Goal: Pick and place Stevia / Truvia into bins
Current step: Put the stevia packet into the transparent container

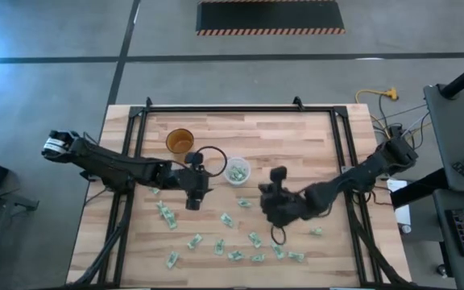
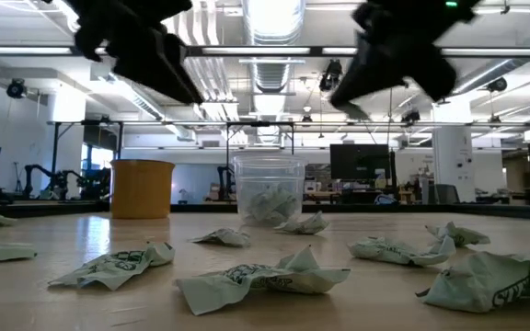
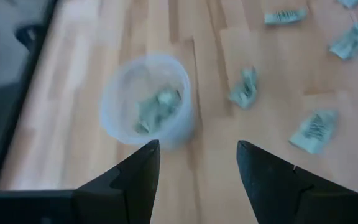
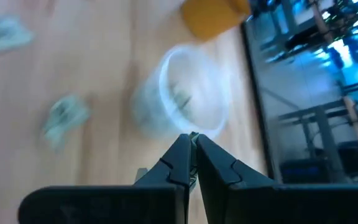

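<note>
**Right hand nears the cup with a sachet in its tips**

Butcher-block table (image 1: 296, 133) fills the high view, with crumpled green-and-white Stevia sachets (image 1: 221, 242) scattered over its near half and a few already inside the translucent cup (image 1: 237, 171); an amber cup (image 1: 180, 142) stands to its far left. Right hand (image 4: 192, 152) hangs just right of the translucent cup, fingers pressed together on what looks like a sliver of sachet. Left hand (image 3: 197, 163) hovers to the cup's left, fingers spread and empty. Risk: the pinch looks slight, so the sachet could slip out short of the rim, and two hands this near the light cup could nudge or tip it.
</note>
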{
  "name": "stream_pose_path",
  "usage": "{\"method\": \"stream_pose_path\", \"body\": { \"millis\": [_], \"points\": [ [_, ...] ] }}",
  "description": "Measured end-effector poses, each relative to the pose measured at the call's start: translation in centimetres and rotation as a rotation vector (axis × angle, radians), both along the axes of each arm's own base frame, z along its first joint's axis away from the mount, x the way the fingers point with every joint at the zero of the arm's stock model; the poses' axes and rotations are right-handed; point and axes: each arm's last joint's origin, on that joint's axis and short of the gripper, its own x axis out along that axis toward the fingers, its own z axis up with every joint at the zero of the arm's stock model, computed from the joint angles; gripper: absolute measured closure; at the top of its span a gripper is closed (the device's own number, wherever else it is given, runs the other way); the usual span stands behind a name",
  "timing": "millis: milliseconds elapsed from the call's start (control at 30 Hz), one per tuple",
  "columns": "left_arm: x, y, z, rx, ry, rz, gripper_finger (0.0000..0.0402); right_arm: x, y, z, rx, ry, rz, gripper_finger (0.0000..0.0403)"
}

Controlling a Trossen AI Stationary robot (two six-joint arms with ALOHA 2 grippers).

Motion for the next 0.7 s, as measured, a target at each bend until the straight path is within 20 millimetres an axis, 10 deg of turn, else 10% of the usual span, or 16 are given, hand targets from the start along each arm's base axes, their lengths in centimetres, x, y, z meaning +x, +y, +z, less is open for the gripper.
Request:
{"method": "stream_pose_path", "body": {
  "millis": [267, 700],
  "points": [
    [-0.9, -1.7, -1.1, -0.091, 0.062, 0.03, 0.0204, 3.7, -4.7, 1.6, 0.075, -0.127, 0.109, 0.0392],
    [-1.3, -3.2, -1.3, -0.184, 0.043, 0.063, 0.0204, 4.0, -10.0, -0.7, 0.208, -0.211, 0.188, 0.039]
  ]
}}
